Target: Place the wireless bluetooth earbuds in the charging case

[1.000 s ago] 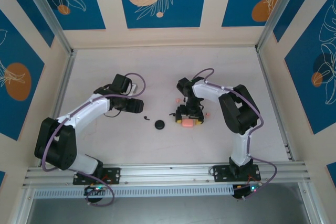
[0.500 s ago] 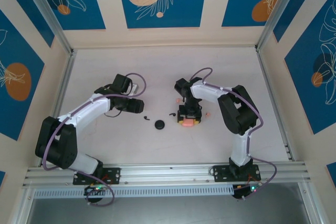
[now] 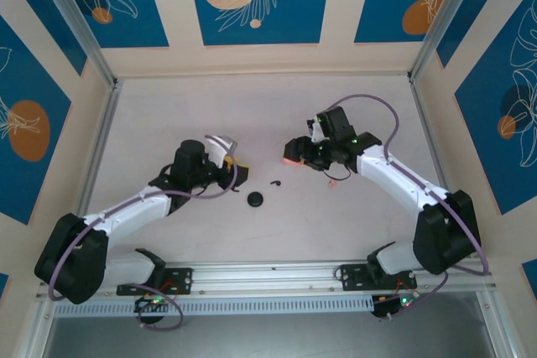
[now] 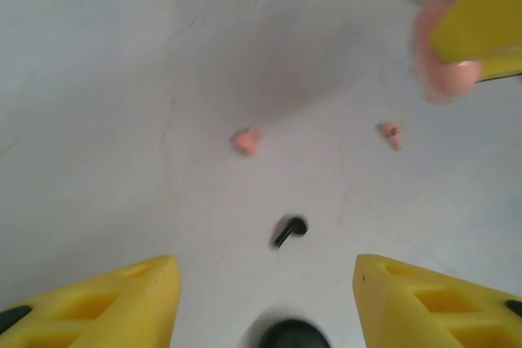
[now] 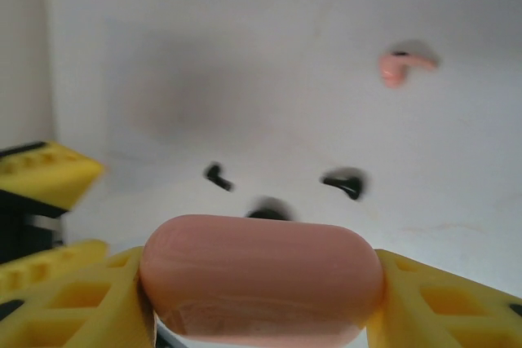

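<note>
Right wrist view, right gripper (image 5: 261, 291) clamped on the pink charging case (image 5: 261, 266), left gripper (image 4: 265, 283) with fingers apart and nothing between them, black earbuds (image 5: 347, 183) and pink earbuds (image 4: 247, 141) lying loose on the white table (image 4: 122, 79) nearby

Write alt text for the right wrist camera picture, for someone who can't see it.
The right gripper clamps a pink charging case, rounded like a capsule, between its yellow fingers, close to the lens. Beyond it on the white table lie two black earbuds, a blurred dark round thing between them, and one pink earbud farther off.
</note>
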Robot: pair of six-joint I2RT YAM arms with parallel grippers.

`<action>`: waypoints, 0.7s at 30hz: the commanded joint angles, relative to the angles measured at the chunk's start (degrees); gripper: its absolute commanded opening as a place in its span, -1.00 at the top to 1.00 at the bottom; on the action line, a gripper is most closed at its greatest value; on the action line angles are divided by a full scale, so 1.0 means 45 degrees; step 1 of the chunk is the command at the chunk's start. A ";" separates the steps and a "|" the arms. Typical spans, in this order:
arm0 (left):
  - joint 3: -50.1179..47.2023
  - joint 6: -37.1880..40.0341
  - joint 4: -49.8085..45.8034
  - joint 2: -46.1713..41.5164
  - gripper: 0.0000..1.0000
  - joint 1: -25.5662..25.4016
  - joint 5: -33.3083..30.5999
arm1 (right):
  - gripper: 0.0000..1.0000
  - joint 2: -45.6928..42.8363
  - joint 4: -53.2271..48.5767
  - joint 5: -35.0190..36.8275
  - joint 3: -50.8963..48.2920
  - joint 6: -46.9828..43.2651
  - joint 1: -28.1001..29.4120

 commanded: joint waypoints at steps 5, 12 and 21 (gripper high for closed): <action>-0.0702 0.1259 0.5428 0.0193 -0.10 -0.0973 0.1415 | -0.11 -0.1870 0.4463 -0.2471 -0.1980 0.1327 -0.0213; -0.0730 0.1335 0.6912 0.0845 -0.03 -0.1463 0.1956 | -0.11 -0.2630 0.6223 -0.2773 -0.2998 0.2104 0.0167; -0.0590 0.0549 0.8519 0.1597 0.01 -0.1830 0.1932 | -0.12 -0.2693 0.7348 -0.2188 -0.3245 0.2304 0.0987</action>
